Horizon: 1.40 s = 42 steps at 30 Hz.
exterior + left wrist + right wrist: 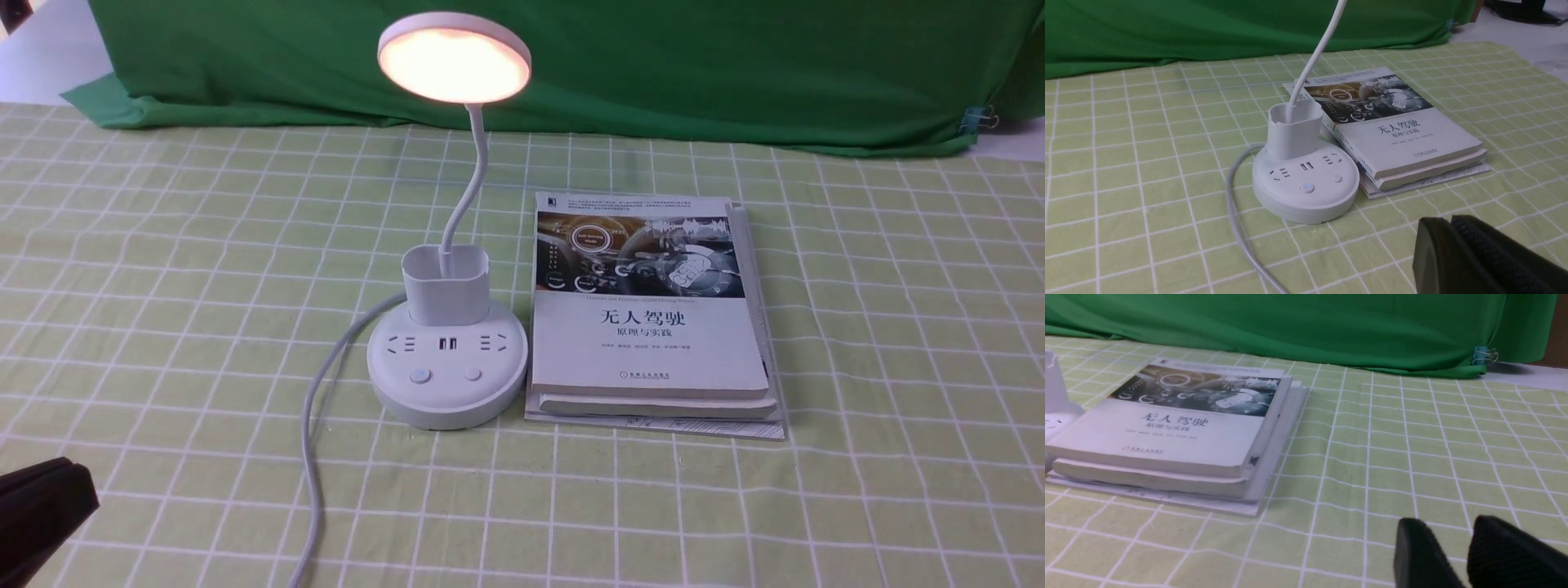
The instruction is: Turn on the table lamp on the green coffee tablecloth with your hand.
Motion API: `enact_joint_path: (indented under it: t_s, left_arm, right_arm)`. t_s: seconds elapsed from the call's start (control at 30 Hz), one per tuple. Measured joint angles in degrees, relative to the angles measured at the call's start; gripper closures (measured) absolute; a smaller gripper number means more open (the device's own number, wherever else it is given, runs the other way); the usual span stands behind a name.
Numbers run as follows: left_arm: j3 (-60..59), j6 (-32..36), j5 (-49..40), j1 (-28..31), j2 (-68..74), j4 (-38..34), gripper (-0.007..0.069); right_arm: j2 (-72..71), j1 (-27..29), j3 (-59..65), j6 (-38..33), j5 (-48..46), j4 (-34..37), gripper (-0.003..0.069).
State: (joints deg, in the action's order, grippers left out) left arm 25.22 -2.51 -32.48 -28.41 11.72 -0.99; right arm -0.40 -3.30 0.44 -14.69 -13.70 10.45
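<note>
One stack of books [653,327] just beside lit table lamp [445,367], backdrop [694,65] behind

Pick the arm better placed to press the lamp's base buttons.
Left. The left gripper faces the table lamp base, bare tablecloth between; stacked books lie between the right gripper and it. The lamp head already glows.

Table lamp [447,290] glowing warm; room light even.

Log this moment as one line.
table lamp: lit | left pincer: off the lamp, empty | right pincer: empty, clear of book stack | green coffee tablecloth: lamp and books on it
</note>
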Motion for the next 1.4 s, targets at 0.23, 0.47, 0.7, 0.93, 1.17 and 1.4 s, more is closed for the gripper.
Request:
enact_joint_path:
  t_s: [0.23, 0.47, 0.7, 0.93, 1.17, 1.4]
  left_arm:
    - [0.0, 0.0, 0.6, 0.0, 0.0, 0.5, 0.0617]
    - [-0.8, 1.2, 4.6, 0.0, 0.0, 5.2, 0.0617]
    - [-15.8, 15.6, 32.9, 4.9, -3.4, 2.9, 0.0617]
    - [-25.4, 19.4, 33.9, 23.8, -11.6, -5.1, 0.0617]
    - [-25.6, 17.5, 16.0, 27.3, -11.8, -4.9, 0.0617]
    - [-25.6, 14.7, 14.4, 21.2, -11.8, 1.0, 0.0617]
  right_arm:
    - [0.0, 0.0, 0.0, 0.0, 0.0, 0.0, 0.0414]
    - [0.0, 0.0, 0.0, 0.0, 0.0, 0.0, 0.0414]
    - [0.0, 0.0, 0.0, 0.0, 0.0, 0.0, 0.0414]
    - [0.0, 0.0, 0.0, 0.0, 0.0, 0.0, 0.0414]
    - [0.0, 0.0, 0.0, 0.1, 0.0, 0.0, 0.0414]
    - [0.0, 0.0, 0.0, 0.1, 0.0, 0.0, 0.0414]
